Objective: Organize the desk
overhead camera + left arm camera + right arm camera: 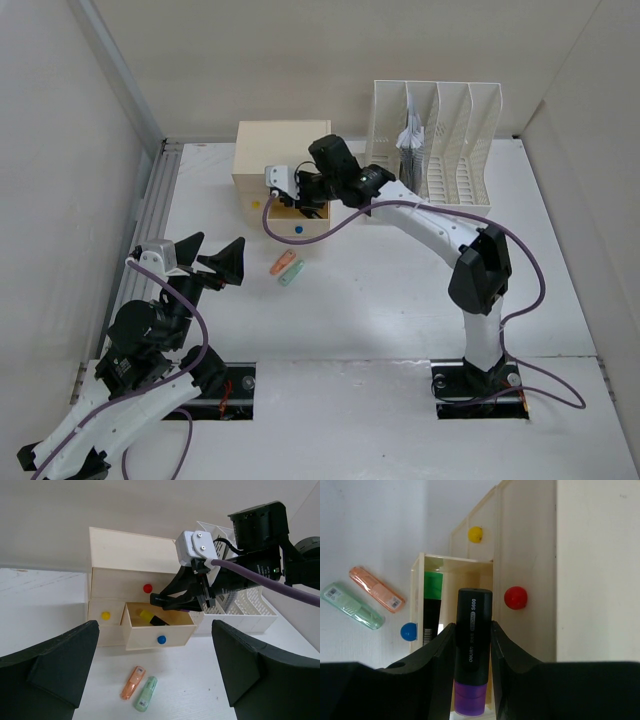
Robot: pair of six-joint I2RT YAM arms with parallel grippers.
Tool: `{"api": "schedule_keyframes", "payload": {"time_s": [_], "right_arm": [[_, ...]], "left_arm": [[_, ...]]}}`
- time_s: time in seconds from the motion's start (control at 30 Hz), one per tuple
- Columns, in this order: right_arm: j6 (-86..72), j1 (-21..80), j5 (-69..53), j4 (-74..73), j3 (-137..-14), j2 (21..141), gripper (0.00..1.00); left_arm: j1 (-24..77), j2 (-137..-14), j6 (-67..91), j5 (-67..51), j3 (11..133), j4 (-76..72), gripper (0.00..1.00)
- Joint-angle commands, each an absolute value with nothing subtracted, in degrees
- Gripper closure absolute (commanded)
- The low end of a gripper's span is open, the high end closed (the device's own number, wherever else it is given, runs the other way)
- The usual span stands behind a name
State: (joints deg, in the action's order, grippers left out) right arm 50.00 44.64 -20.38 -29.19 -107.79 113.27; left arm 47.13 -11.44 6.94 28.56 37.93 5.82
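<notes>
The right gripper (472,630), half closed on a black, purple-ended highlighter (474,610), hangs over the open blue-knobbed drawer (145,637) at the white desk's (380,300) eleven o'clock. I'd lower it straight beside the green marker (432,587) before releasing. The left gripper (208,258) gapes wide and empty at nine o'clock.

open drawer (297,232): contents mostly under right gripper (290,200), top view
orange pen (132,682): label print too small to read
left gripper (154,625) fingers (50,670): cut by frame edges

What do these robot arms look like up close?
Both are white tubes with chunky black joints: left arm, right arm. A purple cable loops along each. Each ends in matte black fingers beside a small white camera box.
</notes>
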Motion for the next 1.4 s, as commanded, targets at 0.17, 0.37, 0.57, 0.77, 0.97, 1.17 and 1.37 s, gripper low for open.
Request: {"api": "schedule_keyframes", "payload": {"time_s": [0.17,0.37,0.57,0.77,0.97,1.17,1.37], "right_arm": [[51.3,44.4,-21.7,-30.1,-109.1,112.4,0.85],[51.3,44.4,-21.2,-30.7,-109.1,113.6,0.61],[50.6,44.9,-20.7,-30.7,-109.1,112.2,0.56],[49.0,46.1,-21.4,-30.1,-106.4,108.4,0.61],[50.6,46.1,-33.8,-38.5,-105.5,106.5,1.00],[57.6,46.7,-36.8,-49.5,-108.0,111.8,1.00],[53.5,46.7,-28.6,-41.6,-103.1,113.2,1.00]], "left_arm": [[46.9,-11.4,7.0,28.8,37.9,3.5,0.06],[46.9,-11.4,7.0,28.8,37.9,3.5,0.06],[46.9,-11.4,7.0,28.8,37.9,3.5,0.06],[46.9,-11.4,7.0,28.8,37.9,3.5,0.06],[46.9,-11.4,7.0,28.8,37.9,3.5,0.06],[46.9,-11.4,7.0,28.8,37.9,3.5,0.06],[46.9,-11.4,7.0,28.8,37.9,3.5,0.06]]}}
